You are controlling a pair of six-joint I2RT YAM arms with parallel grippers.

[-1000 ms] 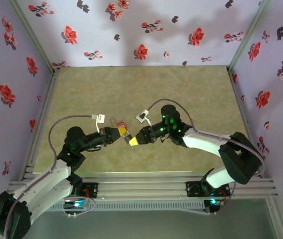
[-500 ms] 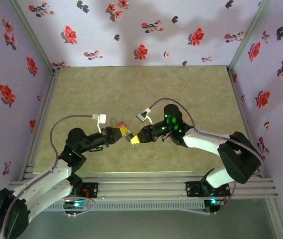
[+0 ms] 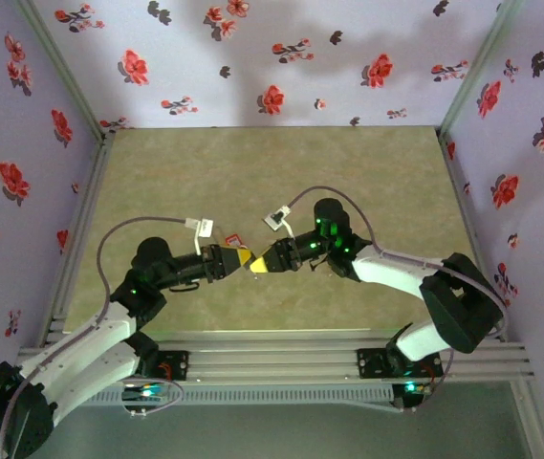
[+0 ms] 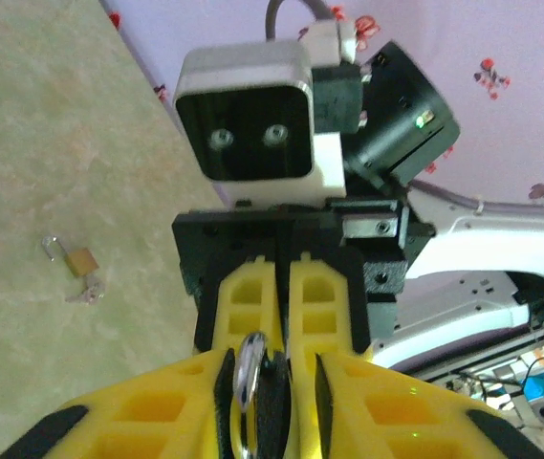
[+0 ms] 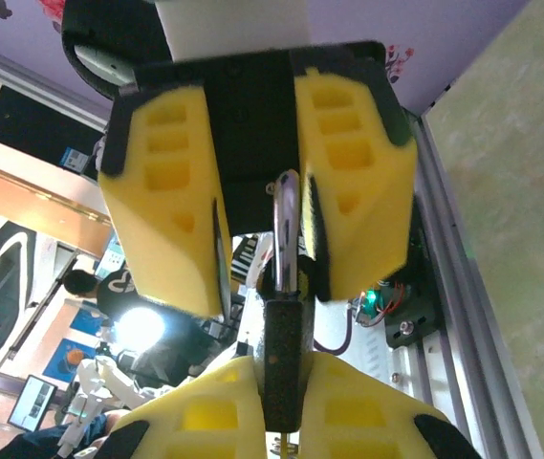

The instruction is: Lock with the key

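The two claws meet tip to tip above the middle of the worktop (image 3: 252, 172). The right claw (image 3: 260, 265) is clamped on the black body of a padlock (image 5: 282, 368). The silver shackle of this padlock reaches between the jaws of the left claw (image 3: 241, 257), which stand apart. A small brass padlock (image 4: 80, 259) lies on the worktop, well away.

I see both arms reaching in over the tan table (image 3: 348, 172), the left gripper (image 3: 242, 256) and right gripper (image 3: 258, 266) meeting tip to tip near its middle. A small red object (image 3: 231, 239) sits just beyond the left gripper.
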